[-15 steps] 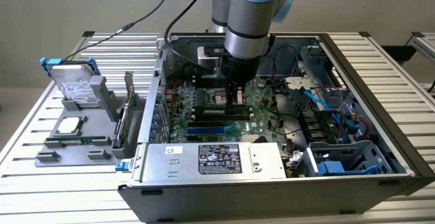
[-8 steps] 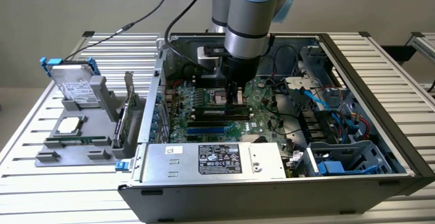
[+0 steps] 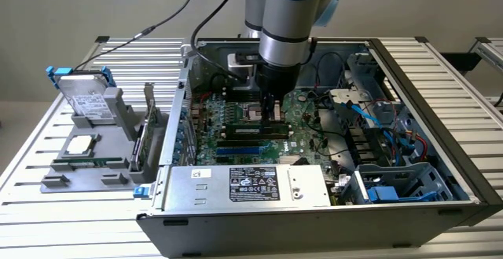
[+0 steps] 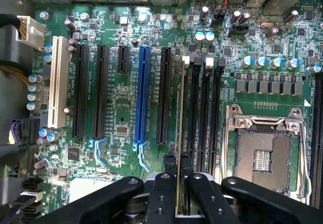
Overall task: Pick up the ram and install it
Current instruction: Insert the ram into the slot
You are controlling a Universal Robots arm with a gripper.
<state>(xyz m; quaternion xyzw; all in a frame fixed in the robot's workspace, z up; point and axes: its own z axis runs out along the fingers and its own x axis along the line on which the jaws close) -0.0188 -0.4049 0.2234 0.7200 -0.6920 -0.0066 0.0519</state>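
Hand [image 4: 178, 167] narrow, pinching ram [image 4: 179, 113] edge-on betw. fingers, down inside PC case [image 3: 314, 235], over motherboard [image 4: 121, 118]. Ram's long axis parallel w/ DIMM slots [image 4: 204, 118]. It lines up w/ the slot nearest the black PCIe slot [image 4: 164, 93]. Can't tell if seated or just above the slot.

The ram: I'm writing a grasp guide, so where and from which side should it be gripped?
Pinch the ram across its two flat faces at the upper long edge, coming straight down from above: it stands on edge, thin, with slots close on both sides.
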